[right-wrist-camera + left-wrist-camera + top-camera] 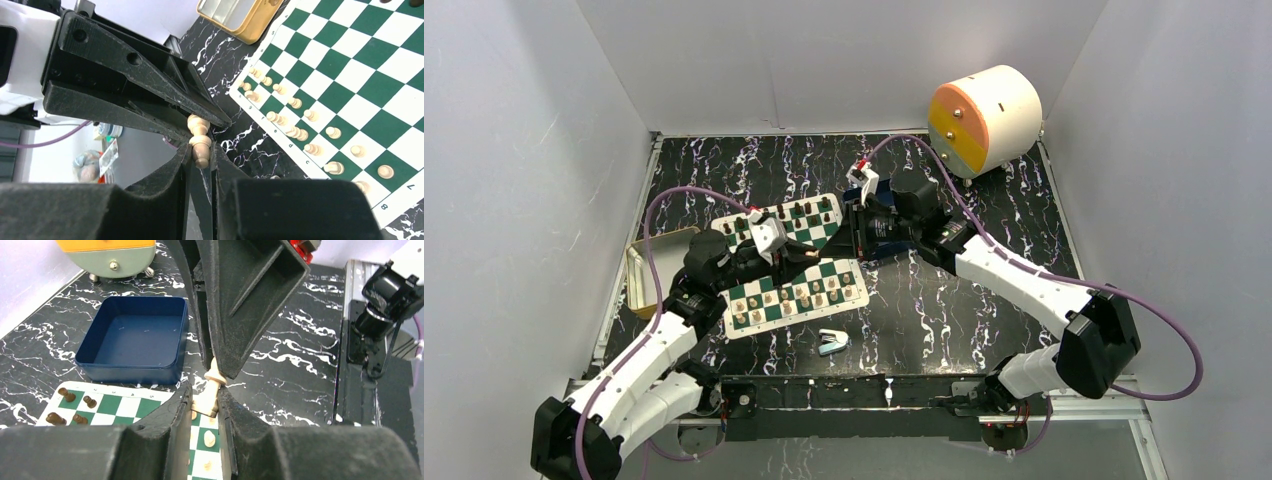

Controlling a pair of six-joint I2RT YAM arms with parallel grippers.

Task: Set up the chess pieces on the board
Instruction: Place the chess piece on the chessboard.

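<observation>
A light tan chess piece [210, 392] hangs in the air above the board, gripped from both ends. My left gripper [205, 400] is shut on its base. My right gripper [201, 152] is closed round its head [199, 142], meeting the left one tip to tip [824, 248]. The green-and-white board [819, 230] lies under both grippers. Light pieces [300, 132] stand in two rows along its near side [794, 295]. Dark pieces [75, 407] stand along its far side [799, 210].
A dark blue tray [135, 337] sits just to the right of the board. A gold tin [649, 265] lies at the board's left. A light-blue stapler-like thing [832, 342] rests in front of the board. A white drum with an orange face [984, 118] stands at the back right.
</observation>
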